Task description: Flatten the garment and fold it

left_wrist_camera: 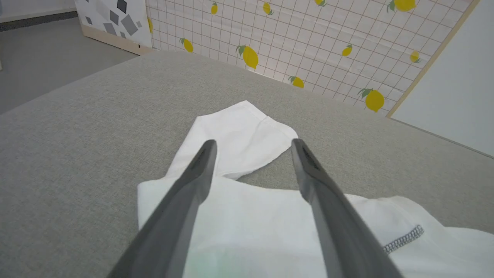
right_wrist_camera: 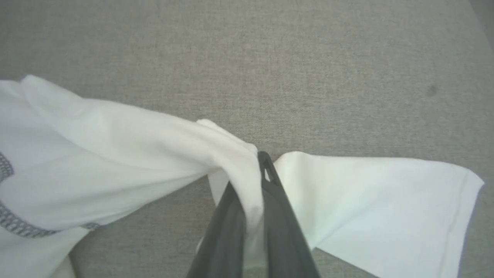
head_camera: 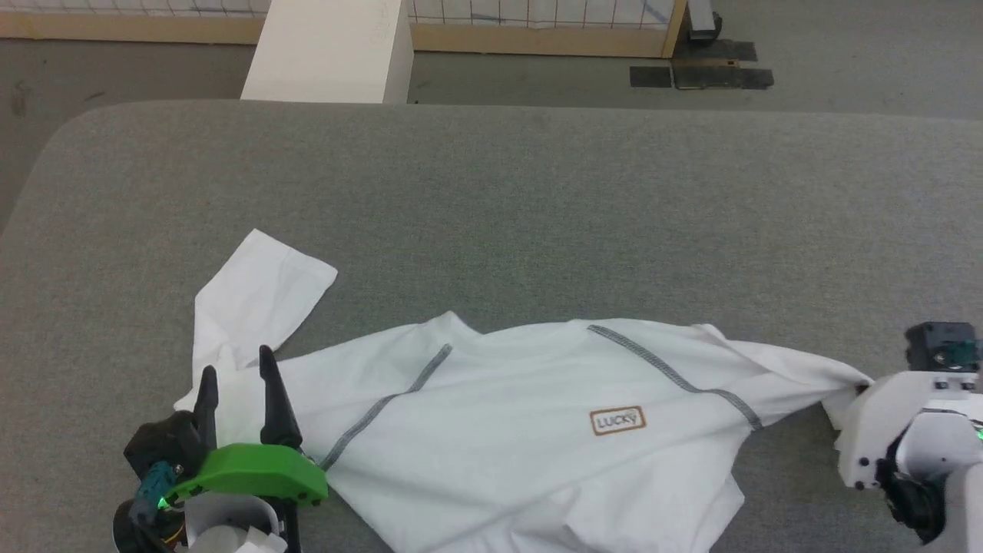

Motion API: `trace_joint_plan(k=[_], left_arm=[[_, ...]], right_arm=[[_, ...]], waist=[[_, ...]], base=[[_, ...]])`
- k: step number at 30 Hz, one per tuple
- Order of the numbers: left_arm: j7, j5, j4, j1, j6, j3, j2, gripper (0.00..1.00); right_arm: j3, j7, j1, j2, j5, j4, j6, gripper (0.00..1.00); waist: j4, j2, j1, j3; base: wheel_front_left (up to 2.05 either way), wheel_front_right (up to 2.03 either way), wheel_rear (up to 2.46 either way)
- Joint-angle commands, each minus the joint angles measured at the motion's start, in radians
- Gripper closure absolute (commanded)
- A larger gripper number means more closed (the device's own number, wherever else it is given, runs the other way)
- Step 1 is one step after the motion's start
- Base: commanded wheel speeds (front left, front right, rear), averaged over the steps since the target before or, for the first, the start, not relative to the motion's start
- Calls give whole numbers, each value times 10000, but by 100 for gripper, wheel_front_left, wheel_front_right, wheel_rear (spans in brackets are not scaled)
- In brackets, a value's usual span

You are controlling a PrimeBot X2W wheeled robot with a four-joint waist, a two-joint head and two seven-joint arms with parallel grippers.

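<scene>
The garment [head_camera: 499,430], a white long-sleeved shirt with grey diagonal seams and a tan chest logo, lies chest up across the near part of the grey table [head_camera: 537,200]. One sleeve [head_camera: 257,292] bends away from me at the left. My left gripper [head_camera: 238,369] stands open over that shoulder, its fingers [left_wrist_camera: 193,177] apart above the cloth with the sleeve [left_wrist_camera: 239,139] beyond them. At the right edge my right gripper [right_wrist_camera: 256,166] is shut on a pinch of the other sleeve [right_wrist_camera: 162,143], whose cuff end [right_wrist_camera: 386,200] lies flat to the right of the fingers.
A rigid white box [head_camera: 330,50] stands on the floor past the table's far edge. Behind it runs a wooden-framed panel with a lemon print [left_wrist_camera: 308,38]. Dark mats [head_camera: 703,73] lie on the floor at the far right. Bare table stretches beyond the shirt.
</scene>
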Motion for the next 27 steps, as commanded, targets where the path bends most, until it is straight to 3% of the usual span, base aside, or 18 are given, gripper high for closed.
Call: trace_joint_plan(k=[1,7,9,18,27], left_arm=[[-72,117,99,-81,-110,1,-15,0],[61,237,450,-199,-458,-368,124,0],[202,334,578,-357,-566,-556,198,0],[2757,1130,1734,-2211,-1258,-2068,715,0],[6041,1304,3063,-3619,-1418,-2578,1261,0]], right_arm=[[-441,-103,114,10,-87,-124,-17,100],[-1737,-198,418,105,-175,-486,-17,100],[-1834,-374,486,136,-11,-594,-17,0],[-719,-2263,1493,210,1513,-1931,-17,0],[376,-3007,2061,212,1969,-2929,-17,0]], waist=[[-179,0,0,-171],[-523,0,0,-399],[-639,0,0,-450],[-1423,0,0,-380],[-2217,0,0,139]], base=[[0,0,0],[0,0,0],[0,0,0],[0,0,0],[0,0,0]])
